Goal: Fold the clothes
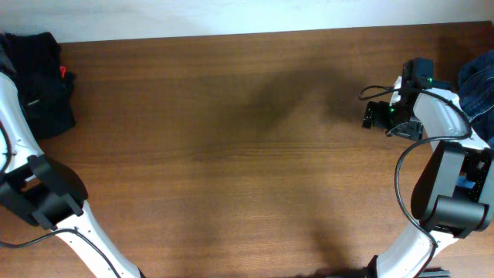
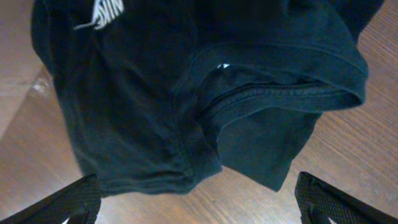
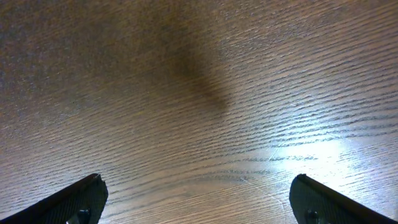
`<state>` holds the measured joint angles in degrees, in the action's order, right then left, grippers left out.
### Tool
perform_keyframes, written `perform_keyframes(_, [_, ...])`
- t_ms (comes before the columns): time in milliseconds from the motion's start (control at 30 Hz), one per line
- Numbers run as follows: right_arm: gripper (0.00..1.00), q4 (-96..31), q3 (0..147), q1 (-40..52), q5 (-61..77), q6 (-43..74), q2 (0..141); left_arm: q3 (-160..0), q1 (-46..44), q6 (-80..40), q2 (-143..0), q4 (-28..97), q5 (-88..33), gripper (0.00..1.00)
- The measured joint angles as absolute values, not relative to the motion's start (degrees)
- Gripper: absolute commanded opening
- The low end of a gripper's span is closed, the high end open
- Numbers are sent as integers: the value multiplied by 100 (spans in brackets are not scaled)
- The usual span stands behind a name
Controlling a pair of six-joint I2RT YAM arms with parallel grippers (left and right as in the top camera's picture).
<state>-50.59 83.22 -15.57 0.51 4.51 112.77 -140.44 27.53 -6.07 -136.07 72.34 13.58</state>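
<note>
Lift the left gripper [image 2: 199,202], wide and empty, straight clear of the shirt [image 2: 155,93] at the table's [image 1: 247,154] far-left corner, minding the collar [image 2: 286,92]. Send the right gripper [image 3: 199,202], equally wide over bare wood, toward the blue cloth [image 1: 478,81]

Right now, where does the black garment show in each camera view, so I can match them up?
Overhead: the black garment lies bunched in the picture's top left corner, beside the left arm.
Left wrist: it fills the upper two thirds of the picture, crumpled, with its collar showing.
Right wrist: not in it; only wood grain shows.
Shared landmark: the brown wooden table appears in all three.
</note>
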Motion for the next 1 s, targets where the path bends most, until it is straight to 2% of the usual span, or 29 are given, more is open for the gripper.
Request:
perform_keyframes(33, [99, -5057, 8322, -1557, 49, 454, 11277, -14003, 2757, -650, -13607, 7150, 1326, 98])
perform_keyframes(67, [99, -5059, 8322, -1557, 49, 454, 11277, -13976, 2768, -690, -13607, 7065, 1251, 90])
perform_keyframes(133, [99, -5059, 8322, -1557, 49, 451, 11277, -13946, 2797, -810, -13607, 6890, 1000, 25])
perform_keyframes(167, [99, -5057, 8322, -1557, 49, 454, 11277, -13944, 2823, -845, -13607, 6785, 814, 1])
perform_keyframes(433, [99, -5057, 8322, -1557, 49, 454, 11277, -13845, 3159, -1372, -13607, 6451, 185, 0])
perform_keyframes(1000, [99, -5059, 8322, -1557, 49, 454, 11277, -12554, 3778, -1505, -13607, 6252, 683, 0])
